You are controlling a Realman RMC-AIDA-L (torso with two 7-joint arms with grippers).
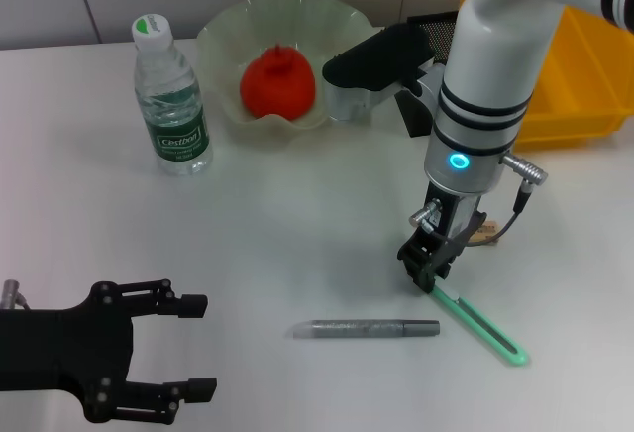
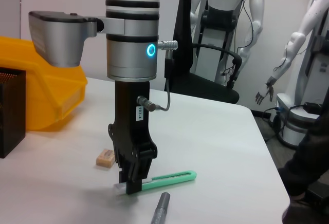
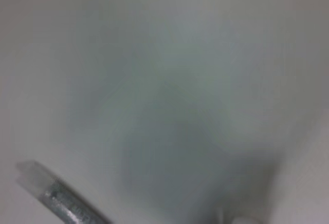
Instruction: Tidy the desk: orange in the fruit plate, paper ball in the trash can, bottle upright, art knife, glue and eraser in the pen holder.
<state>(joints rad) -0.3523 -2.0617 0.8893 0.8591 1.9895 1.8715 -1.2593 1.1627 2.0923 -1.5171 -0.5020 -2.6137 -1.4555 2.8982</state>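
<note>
The right gripper (image 1: 428, 271) is down at the counter (image 1: 297, 214), its fingers closed around one end of the green knife (image 1: 480, 328). The knife lies flat, its free end angling away toward the near right edge. From the left wrist view the same gripper (image 2: 134, 183) stands upright over the knife (image 2: 167, 179), with the fingers pinched on the knife's clear tip and touching the counter (image 2: 216, 147).

Just beside the knife lies the grey glue (image 1: 367, 329), flat on its side and apart from the gripper; its end shows in the left wrist view (image 2: 160, 208) and again in the right wrist view (image 3: 61, 198). The eraser (image 2: 105, 157) sits on the counter just behind the right gripper, partly hidden by the arm in the head view.

The left gripper (image 1: 188, 345) hovers at the near left corner, fingers spread wide and holding nothing.

Further back, the bottle (image 1: 171, 100) stands upright with its cap on. Next to it the orange (image 1: 278, 82) rests in the plate (image 1: 223, 36). The black mesh holder (image 1: 434, 28) stands behind the right arm, and a yellow bin (image 1: 584, 75) sits at the far right.
</note>
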